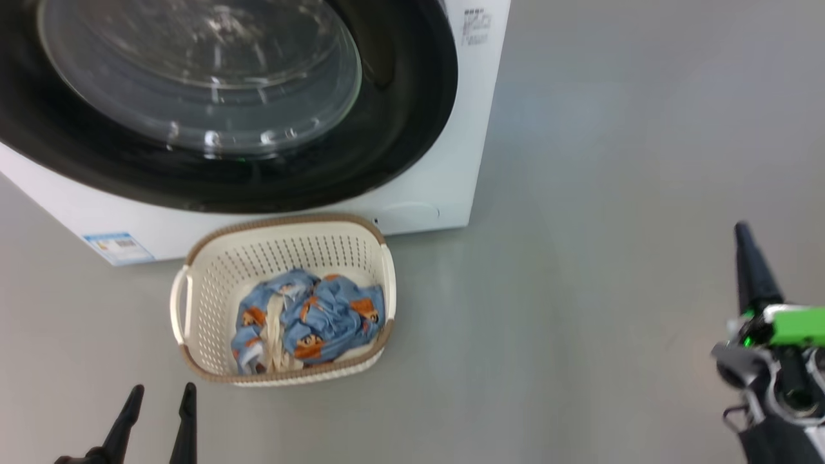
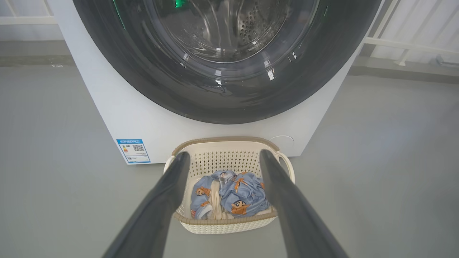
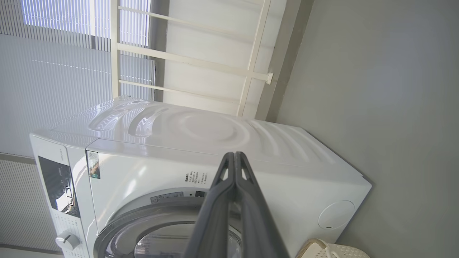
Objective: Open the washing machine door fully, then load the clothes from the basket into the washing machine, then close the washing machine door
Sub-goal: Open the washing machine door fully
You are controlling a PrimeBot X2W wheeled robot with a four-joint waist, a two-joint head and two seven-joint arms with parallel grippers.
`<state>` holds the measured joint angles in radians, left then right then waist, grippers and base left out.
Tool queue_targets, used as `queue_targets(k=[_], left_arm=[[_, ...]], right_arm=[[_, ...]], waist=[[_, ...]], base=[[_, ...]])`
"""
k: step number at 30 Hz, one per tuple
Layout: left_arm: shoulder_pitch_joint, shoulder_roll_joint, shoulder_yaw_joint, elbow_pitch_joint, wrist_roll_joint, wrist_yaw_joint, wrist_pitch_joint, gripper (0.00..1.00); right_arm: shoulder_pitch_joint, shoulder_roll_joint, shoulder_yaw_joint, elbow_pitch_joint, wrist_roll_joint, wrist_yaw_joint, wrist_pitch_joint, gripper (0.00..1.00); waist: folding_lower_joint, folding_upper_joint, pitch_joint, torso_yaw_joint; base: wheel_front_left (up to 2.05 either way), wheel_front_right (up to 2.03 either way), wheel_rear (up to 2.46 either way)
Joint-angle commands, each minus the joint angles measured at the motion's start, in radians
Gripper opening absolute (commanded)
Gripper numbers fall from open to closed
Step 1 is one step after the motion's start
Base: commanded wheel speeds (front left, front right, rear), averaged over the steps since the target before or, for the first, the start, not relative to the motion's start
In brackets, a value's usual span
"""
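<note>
- Opening the washing machine door point(image 1: 193, 177) is the step in hand. It looks slightly ajar, so I would hook the rim edge and swing it wide, above the basket point(image 1: 283, 222) just in front.
- The left gripper point(image 1: 162, 388) stands wide and empty; the right gripper point(image 1: 742, 231) is pressed together, empty.
- The rim is glossy black around bulging glass. The basket is perforated cream plastic with soft, crumpled clothes point(image 1: 309, 316) inside.

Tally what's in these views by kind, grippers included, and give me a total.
Washer: 1
Door: 1
Basket: 1
Clothes bundle: 1
Blue label: 1
Grippers: 2 (left gripper, right gripper)
Total: 7
</note>
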<state>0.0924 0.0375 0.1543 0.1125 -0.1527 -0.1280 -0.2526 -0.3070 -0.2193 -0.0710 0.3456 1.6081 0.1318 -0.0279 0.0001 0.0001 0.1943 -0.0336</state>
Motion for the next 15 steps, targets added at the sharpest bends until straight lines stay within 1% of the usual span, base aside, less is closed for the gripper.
queue_targets(k=[1,7,15], left_arm=[[-0.028,0.013,0.028,-0.032,0.0,-0.001,-0.009,1.0],[-0.041,0.013,0.027,-0.062,0.008,-0.002,-0.009,1.0],[-0.056,0.013,0.014,-0.095,0.016,-0.002,-0.009,1.0]], right_arm=[[-0.039,-0.017,0.01,-0.037,0.014,-0.001,0.022,0.0],[-0.128,-0.014,-0.023,-0.045,0.036,-0.001,0.103,0.0],[-0.275,-0.021,-0.036,-0.034,0.005,-0.001,0.153,0.0]], waist=[[-0.0001,-0.0001,0.052,0.0],[-0.0001,-0.0001,0.125,-0.002],[-0.0001,-0.0001,0.219,0.011]], base=[[0.0,0.0,0.0],[0.0,0.0,0.0],[0.0,0.0,0.0]])
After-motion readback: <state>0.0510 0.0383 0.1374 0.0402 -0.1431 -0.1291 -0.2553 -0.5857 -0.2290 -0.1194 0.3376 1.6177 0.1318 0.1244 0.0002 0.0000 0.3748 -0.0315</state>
